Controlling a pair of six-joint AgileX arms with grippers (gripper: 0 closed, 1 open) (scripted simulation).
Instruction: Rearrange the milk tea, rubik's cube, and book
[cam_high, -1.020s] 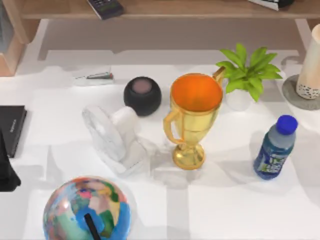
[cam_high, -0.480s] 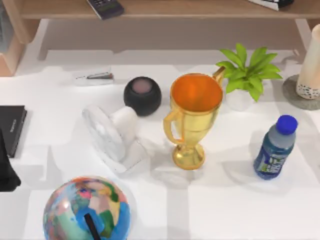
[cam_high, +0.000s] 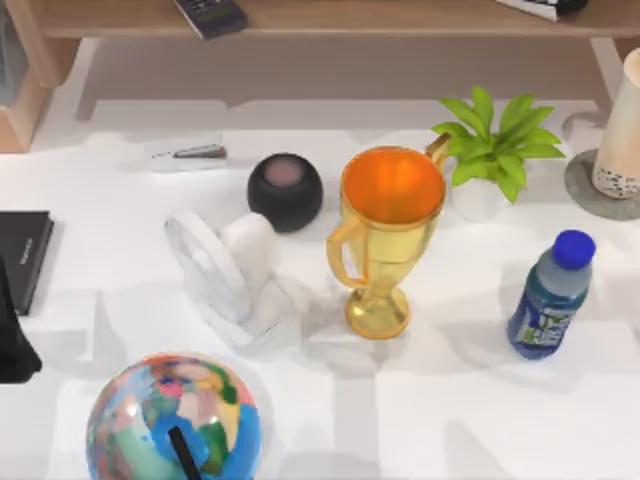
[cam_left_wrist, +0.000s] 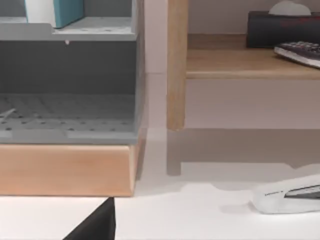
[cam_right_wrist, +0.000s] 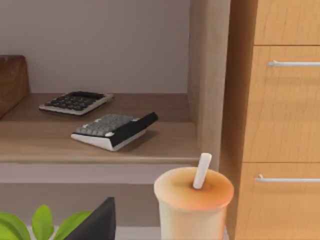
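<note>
The milk tea (cam_high: 622, 125), a tall pale cup with dark pearls, stands on a grey coaster (cam_high: 590, 195) at the table's far right edge. The right wrist view looks at the milk tea (cam_right_wrist: 192, 205) from the side, with a white straw in its lid; a dark part of my right gripper (cam_right_wrist: 97, 222) sits low in that picture, apart from the cup. The teal book (cam_left_wrist: 70, 10) stands in the upper tier of a grey rack (cam_left_wrist: 75, 32). A dark part of my left gripper (cam_left_wrist: 95, 225) is well below it. My left arm (cam_high: 12, 340) rests at the table's left edge. The rubik's cube is out of view.
On the table stand a gold trophy (cam_high: 385, 235), a blue-capped bottle (cam_high: 550, 295), a potted plant (cam_high: 495, 145), a black speaker (cam_high: 285, 190), a white fan (cam_high: 225, 275) and a globe (cam_high: 172, 420). A flat black book (cam_high: 20, 255) lies at the left. Calculators (cam_right_wrist: 75, 101) rest on the wooden shelf.
Soft shadows on the table's right half have shifted. The objects and the left arm stay where they were.
</note>
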